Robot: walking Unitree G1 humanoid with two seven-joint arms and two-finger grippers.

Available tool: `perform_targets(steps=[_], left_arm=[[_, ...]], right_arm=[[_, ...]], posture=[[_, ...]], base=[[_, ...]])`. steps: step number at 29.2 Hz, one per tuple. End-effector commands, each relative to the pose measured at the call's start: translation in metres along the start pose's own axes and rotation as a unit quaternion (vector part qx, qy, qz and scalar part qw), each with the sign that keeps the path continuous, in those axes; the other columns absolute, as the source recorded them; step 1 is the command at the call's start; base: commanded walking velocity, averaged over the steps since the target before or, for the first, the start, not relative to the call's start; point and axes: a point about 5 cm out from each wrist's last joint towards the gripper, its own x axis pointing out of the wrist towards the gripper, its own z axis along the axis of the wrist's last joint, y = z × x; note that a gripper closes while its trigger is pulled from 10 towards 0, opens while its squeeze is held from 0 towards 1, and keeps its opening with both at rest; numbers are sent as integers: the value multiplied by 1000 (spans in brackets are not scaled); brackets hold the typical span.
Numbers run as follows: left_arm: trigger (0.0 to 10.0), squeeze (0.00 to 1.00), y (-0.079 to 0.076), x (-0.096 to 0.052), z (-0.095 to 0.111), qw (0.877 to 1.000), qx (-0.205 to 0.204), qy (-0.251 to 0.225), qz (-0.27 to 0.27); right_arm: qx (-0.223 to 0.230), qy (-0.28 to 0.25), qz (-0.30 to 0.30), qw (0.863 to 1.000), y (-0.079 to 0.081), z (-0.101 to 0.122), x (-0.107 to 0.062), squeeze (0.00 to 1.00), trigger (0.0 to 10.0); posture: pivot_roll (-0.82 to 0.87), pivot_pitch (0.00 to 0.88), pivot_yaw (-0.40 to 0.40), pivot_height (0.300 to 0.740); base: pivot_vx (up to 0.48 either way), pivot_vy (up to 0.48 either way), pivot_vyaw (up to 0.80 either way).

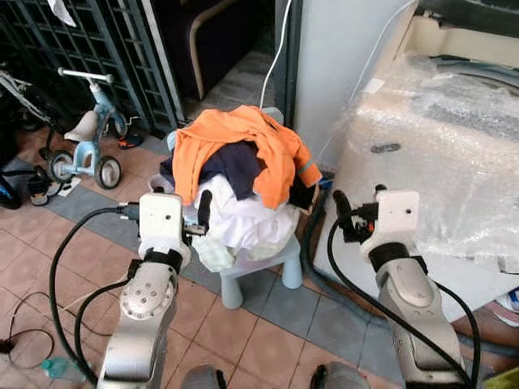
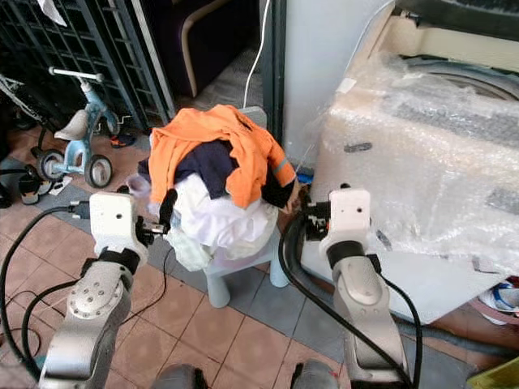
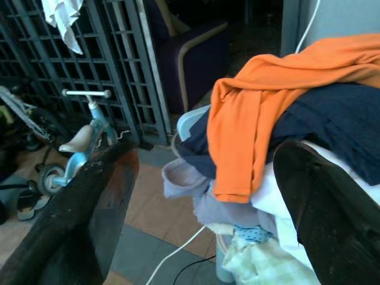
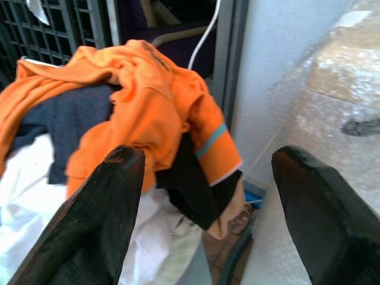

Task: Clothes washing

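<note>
A heap of clothes is piled on a small pale blue stool [image 1: 243, 279]. An orange shirt [image 1: 243, 138] lies on top, over a navy garment [image 1: 231, 166] and white cloth [image 1: 243, 220]. My left gripper [image 1: 193, 203] is open at the heap's left side, level with the white cloth; in the left wrist view its fingers [image 3: 89, 202] frame the orange shirt [image 3: 249, 113]. My right gripper [image 1: 357, 201] is open just right of the heap, between it and the washing machine [image 1: 430, 162] wrapped in bubble wrap. The orange sleeve [image 4: 208, 136] hangs beyond its fingers [image 4: 101, 219], untouched.
A child's tricycle [image 1: 85, 138] stands at the left by a dark metal gate [image 1: 81, 49]. Black cables [image 1: 61, 267] trail over the tiled floor. A dark hose [image 1: 312, 235] runs along the machine's base. A white cord [image 1: 280, 49] hangs down behind the heap.
</note>
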Motion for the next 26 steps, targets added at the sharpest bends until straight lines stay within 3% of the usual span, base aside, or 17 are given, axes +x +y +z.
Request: perform_targets(steps=[1,5,12,19,26], left_arm=[[10000,0,-1,1,3,1000,-11,0,-5],[10000,0,5,3,9,1000,-24,-4,6],[10000,0,1,-4,2,1000,-23,-1,-4],[10000,0,-6,0,3,999,-38,-7,-21],[10000,0,-9,2,1,999,-45,-5,-25]], right_arm=[[-5,-17,-2,1000,-4,9,4,0,10000],[-11,-30,0,999,-4,19,8,0,10000],[-24,-36,-7,999,2,19,8,0,10000],[-73,-61,-64,993,-12,28,13,0,10000],[-83,-56,-81,992,-23,24,16,0,10000]], posture=[[9,141,50,740],[24,175,34,740],[18,147,26,740],[11,106,22,740],[0,105,16,740]], base=[[0,0,788],[0,0,780],[0,0,0],[368,0,0],[480,0,0]])
